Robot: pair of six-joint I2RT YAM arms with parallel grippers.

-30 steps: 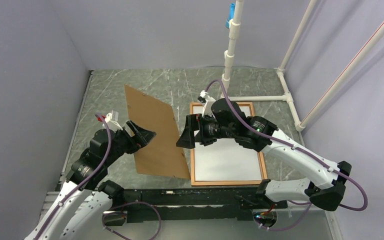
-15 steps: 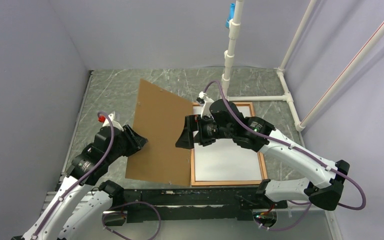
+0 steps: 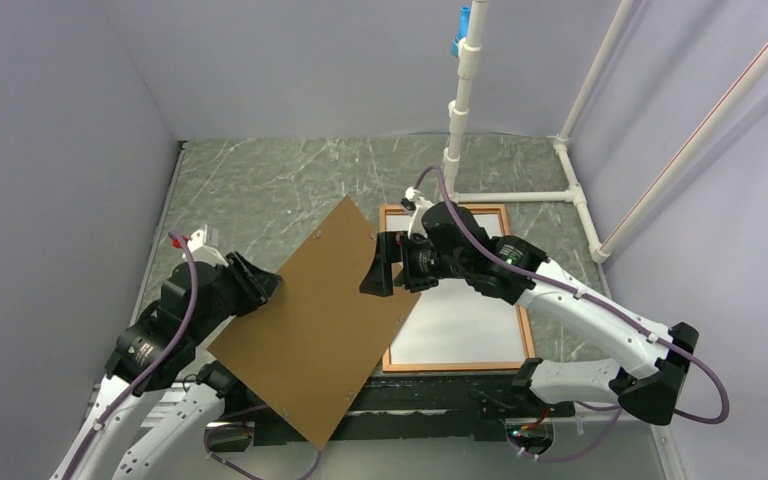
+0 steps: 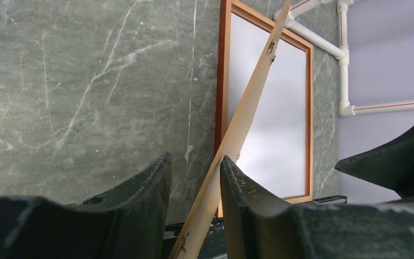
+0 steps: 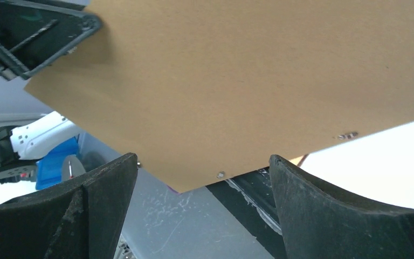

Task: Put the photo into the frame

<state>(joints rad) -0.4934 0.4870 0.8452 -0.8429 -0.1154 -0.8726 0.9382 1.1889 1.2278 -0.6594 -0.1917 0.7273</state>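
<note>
Lilac walls [image 3: 60, 120] and white pipes [image 3: 463, 90] close in a grey-green marbled tabletop [image 3: 260, 180]. Right of centre the frame [image 3: 460, 365] lies flat, with the photo [image 3: 460, 320] inside it, white back up. The left jaws grip the left edge of a brown backing board [image 3: 310, 330], which hangs tilted over the frame's left rail. The right jaws stand wide open just beside the board's right edge, holding nothing.
</note>
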